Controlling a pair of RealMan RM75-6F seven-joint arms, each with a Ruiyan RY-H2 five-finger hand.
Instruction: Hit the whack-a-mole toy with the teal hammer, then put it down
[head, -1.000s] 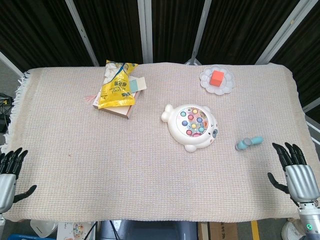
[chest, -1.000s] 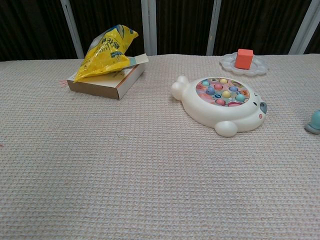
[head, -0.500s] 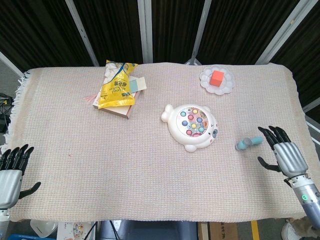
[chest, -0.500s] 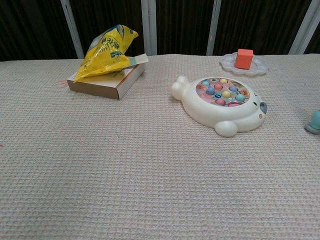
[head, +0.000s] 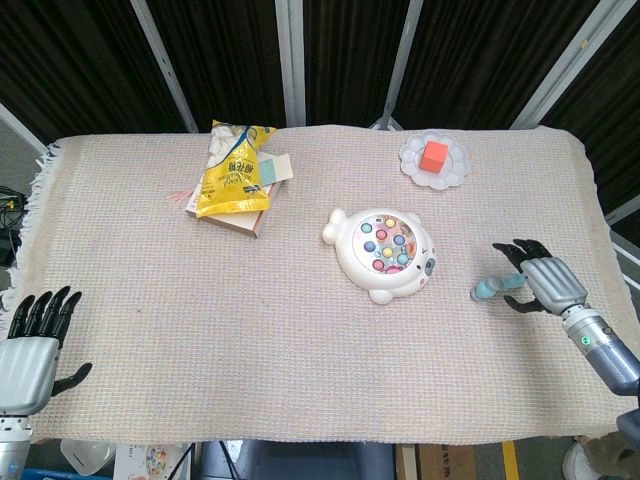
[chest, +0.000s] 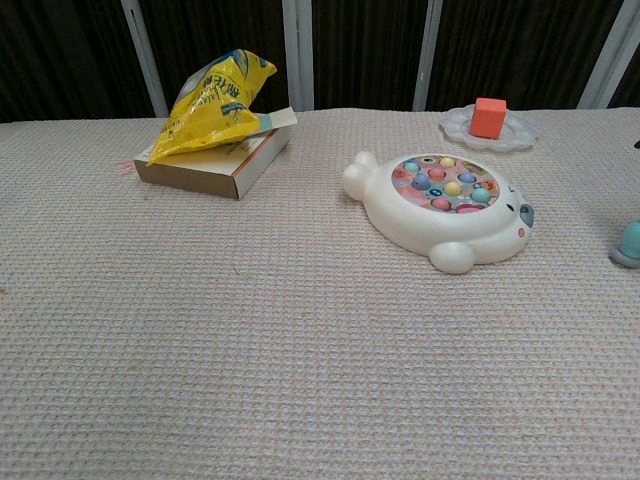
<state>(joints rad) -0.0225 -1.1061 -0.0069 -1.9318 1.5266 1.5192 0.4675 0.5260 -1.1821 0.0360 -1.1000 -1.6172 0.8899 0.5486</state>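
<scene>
The white seal-shaped whack-a-mole toy (head: 382, 252) (chest: 445, 205), with coloured buttons on top, lies right of the table's middle. The teal hammer (head: 487, 290) lies flat to its right; in the chest view only its head (chest: 630, 243) shows, at the right edge. My right hand (head: 540, 280) hovers over the handle end of the hammer, fingers spread and bent down toward it, and the handle's tip shows between them and the thumb. My left hand (head: 30, 340) is open at the table's near left corner, holding nothing.
A yellow snack bag (head: 235, 170) (chest: 210, 95) rests on a flat box (head: 232, 212) (chest: 215, 160) at the back left. A white plate (head: 415, 165) (chest: 455, 125) with a red cube (head: 433, 155) (chest: 489, 117) stands at the back right. A beige woven cloth (head: 200, 320) covers the table.
My right hand has moved forward and left from the near right edge to the hammer's handle. The left hand shifted slightly right. The hammer and the toy have not moved.
</scene>
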